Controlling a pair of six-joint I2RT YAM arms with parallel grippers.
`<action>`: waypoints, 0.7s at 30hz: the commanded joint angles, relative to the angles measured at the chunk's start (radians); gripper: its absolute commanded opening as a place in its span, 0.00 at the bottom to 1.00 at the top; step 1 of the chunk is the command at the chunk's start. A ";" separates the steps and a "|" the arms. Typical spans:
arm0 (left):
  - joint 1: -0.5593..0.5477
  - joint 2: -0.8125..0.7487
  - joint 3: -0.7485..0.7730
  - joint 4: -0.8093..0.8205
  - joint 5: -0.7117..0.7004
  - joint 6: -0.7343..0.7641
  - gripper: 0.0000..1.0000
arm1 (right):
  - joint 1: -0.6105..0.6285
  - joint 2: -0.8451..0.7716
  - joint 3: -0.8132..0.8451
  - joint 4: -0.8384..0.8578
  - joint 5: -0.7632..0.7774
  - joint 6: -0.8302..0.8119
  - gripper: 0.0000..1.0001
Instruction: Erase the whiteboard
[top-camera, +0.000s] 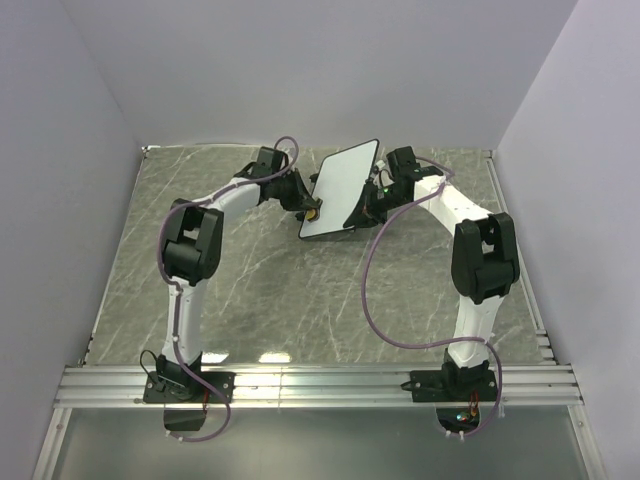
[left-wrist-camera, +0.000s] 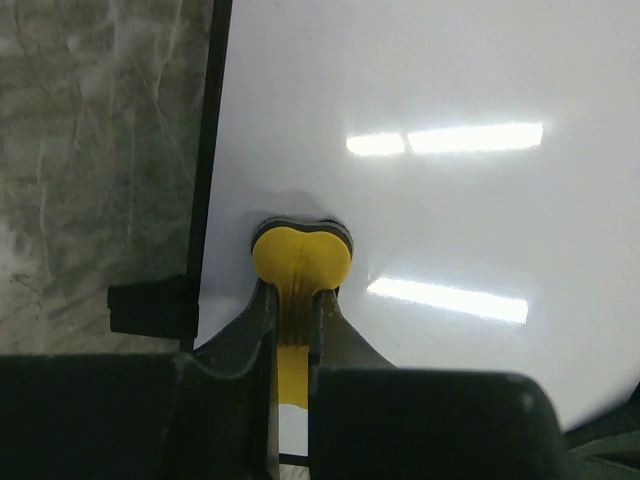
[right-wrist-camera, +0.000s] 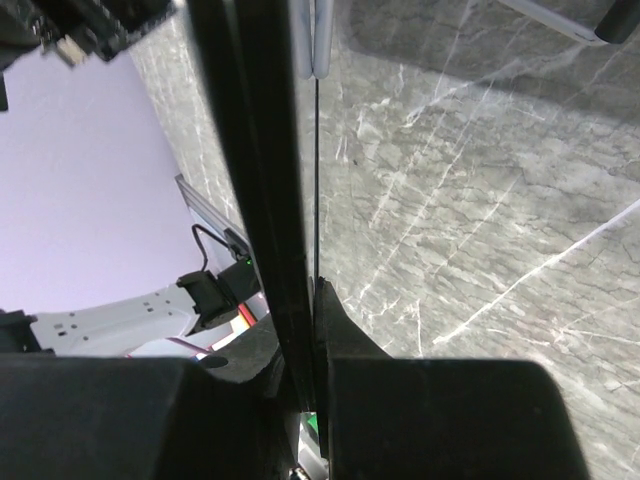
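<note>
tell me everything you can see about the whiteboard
The whiteboard is a small rectangular panel, glossy white and reflecting lights, with a thin black frame and rounded corners. It is tilted over the grey marbled table, one edge clamped in the right gripper. The left gripper presses a yellow eraser against its face near the frame. No marks show on the visible surface.

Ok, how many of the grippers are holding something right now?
2. The left gripper is shut on the yellow eraser, pressed against the whiteboard near its frame; the right gripper is clamped on the whiteboard's edge.
</note>
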 joint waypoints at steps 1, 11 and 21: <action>-0.051 0.094 0.053 -0.138 -0.013 0.049 0.00 | 0.033 -0.004 -0.021 0.056 0.090 -0.037 0.00; -0.128 0.019 0.139 -0.102 0.204 0.060 0.00 | 0.028 0.005 -0.030 0.070 0.082 -0.042 0.00; -0.151 -0.131 0.075 0.000 0.197 -0.060 0.00 | 0.027 0.025 0.005 0.052 0.102 -0.036 0.00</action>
